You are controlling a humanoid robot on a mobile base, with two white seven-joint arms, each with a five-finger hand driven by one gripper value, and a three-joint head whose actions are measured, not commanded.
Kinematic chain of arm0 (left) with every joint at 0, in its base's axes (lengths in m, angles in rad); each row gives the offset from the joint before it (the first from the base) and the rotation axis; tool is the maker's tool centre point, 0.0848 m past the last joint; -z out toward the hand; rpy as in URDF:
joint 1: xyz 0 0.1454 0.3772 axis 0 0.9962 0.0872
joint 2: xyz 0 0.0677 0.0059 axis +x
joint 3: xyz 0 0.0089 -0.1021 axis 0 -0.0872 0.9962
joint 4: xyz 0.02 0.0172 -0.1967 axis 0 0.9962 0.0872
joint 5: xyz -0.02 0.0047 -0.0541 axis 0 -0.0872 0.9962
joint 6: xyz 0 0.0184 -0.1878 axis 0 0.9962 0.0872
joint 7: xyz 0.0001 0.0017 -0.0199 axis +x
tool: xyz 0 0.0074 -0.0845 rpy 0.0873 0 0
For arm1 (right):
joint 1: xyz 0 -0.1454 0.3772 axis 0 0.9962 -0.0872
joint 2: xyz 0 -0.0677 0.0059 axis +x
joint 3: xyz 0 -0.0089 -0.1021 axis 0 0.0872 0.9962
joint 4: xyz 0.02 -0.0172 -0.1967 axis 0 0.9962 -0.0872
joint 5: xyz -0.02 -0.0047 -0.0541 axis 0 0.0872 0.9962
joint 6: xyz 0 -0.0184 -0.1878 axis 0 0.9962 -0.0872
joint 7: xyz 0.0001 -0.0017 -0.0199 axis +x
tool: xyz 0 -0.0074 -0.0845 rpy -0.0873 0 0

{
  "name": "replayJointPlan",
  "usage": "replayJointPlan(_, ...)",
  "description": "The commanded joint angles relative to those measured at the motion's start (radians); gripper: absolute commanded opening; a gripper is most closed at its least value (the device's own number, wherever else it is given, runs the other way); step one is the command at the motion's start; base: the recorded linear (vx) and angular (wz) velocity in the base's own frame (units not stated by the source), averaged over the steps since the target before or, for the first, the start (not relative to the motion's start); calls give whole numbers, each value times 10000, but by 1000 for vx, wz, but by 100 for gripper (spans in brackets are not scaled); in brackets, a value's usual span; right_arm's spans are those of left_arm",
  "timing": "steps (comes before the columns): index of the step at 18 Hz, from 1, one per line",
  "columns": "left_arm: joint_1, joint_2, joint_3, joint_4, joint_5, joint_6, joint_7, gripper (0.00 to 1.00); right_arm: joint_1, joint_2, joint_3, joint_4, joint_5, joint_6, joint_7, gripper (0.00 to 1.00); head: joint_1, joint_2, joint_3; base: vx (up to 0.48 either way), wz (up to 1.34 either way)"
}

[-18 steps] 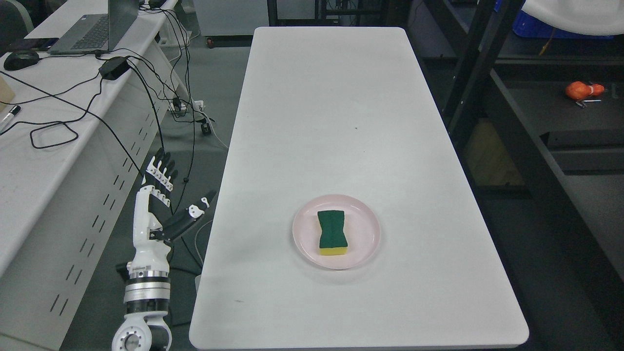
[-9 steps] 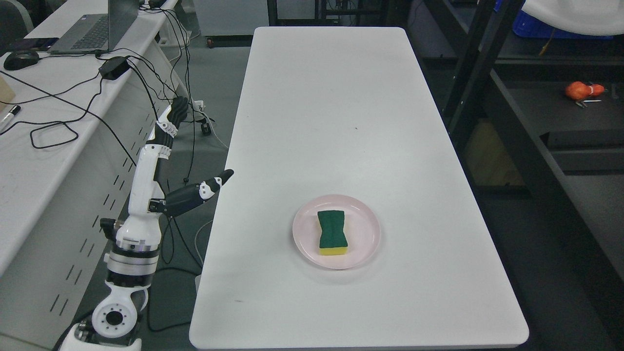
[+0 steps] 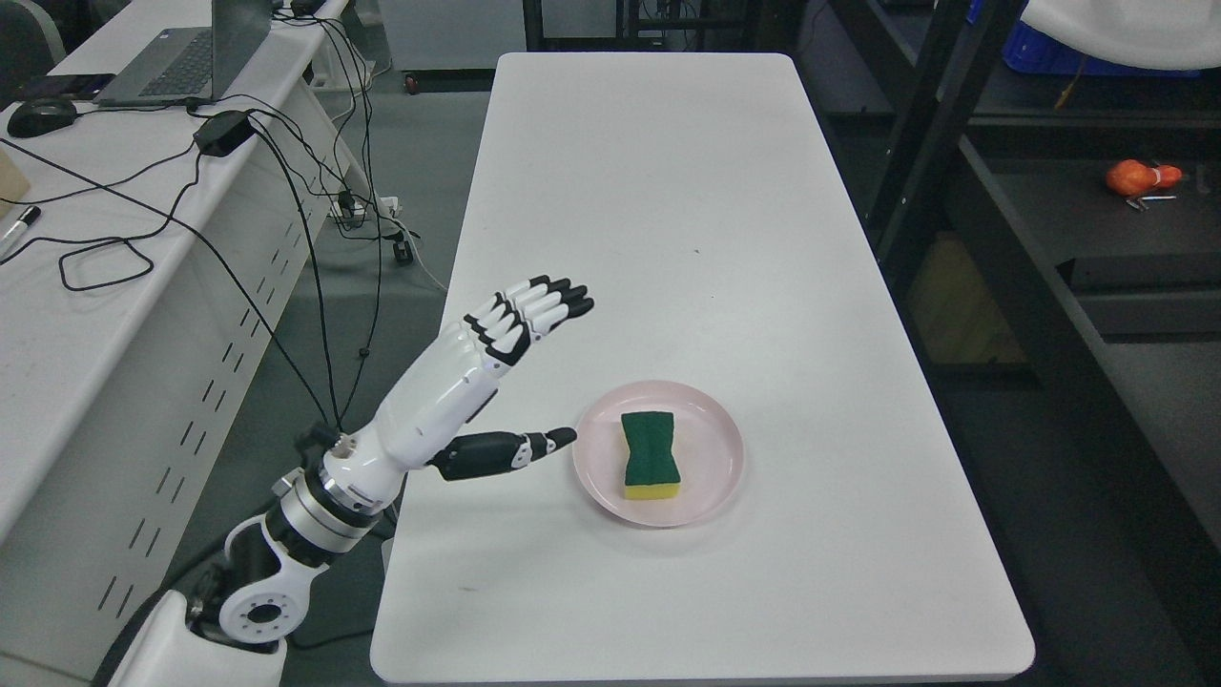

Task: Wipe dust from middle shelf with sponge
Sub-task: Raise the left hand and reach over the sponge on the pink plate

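A sponge (image 3: 651,455) with a green top and a yellow underside lies flat in a pink plate (image 3: 717,477) on the white table (image 3: 668,191). My left hand (image 3: 553,367) hovers over the table just left of the plate, fingers straight and close together, thumb (image 3: 534,445) pointing toward the plate's left rim. It holds nothing and touches neither plate nor sponge. The right arm does not show.
A black shelf rack (image 3: 1030,286) stands to the right of the table, with an orange object (image 3: 1140,177) on one level. At the left is a desk (image 3: 86,239) with a laptop (image 3: 181,57), a mouse and trailing cables (image 3: 315,191).
My left arm has swung up from beside the table's left edge and to the right, and the open hand now sits over the tabletop next to the plate. Sponge and plate have not moved.
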Motion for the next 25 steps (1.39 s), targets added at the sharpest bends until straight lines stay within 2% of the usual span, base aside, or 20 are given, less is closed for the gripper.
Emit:
replayJointPlan(1,-633,566,-2205,717,-3448,-128,-201,99,1,-175,0,-175,0,721,-1,100,0,0,0,0,0)
replayJointPlan(6,-1921,-77,-2865,1961,-5920,-297,-264,99,1,-175,0,-175,0,721,-1,100,0,0,0,0,0)
replayJointPlan(11,-2536,-1104,-4382,2069,-6964,-297,-264,99,-14,-175,0,-175,0,721,-1,100,0,0,0,0,0)
replayJointPlan(13,-2552,-1183,-4889,2085,-7424,-297,-264,98,1,-175,0,-175,0,721,-1,100,0,0,0,0,0)
replayJointPlan(17,-2751,-1412,-4908,2422,-7809,-267,-309,98,1,-175,0,-175,0,736,-1,100,0,0,0,0,0)
replayJointPlan(19,-2751,-1353,-4511,2407,-7856,-251,-523,98,1,-175,0,-175,0,721,-1,100,0,0,0,0,0)
replayJointPlan(25,-2552,-203,-2977,1963,-7779,-297,-555,98,1,-175,0,-175,0,721,-1,100,0,0,0,0,0)
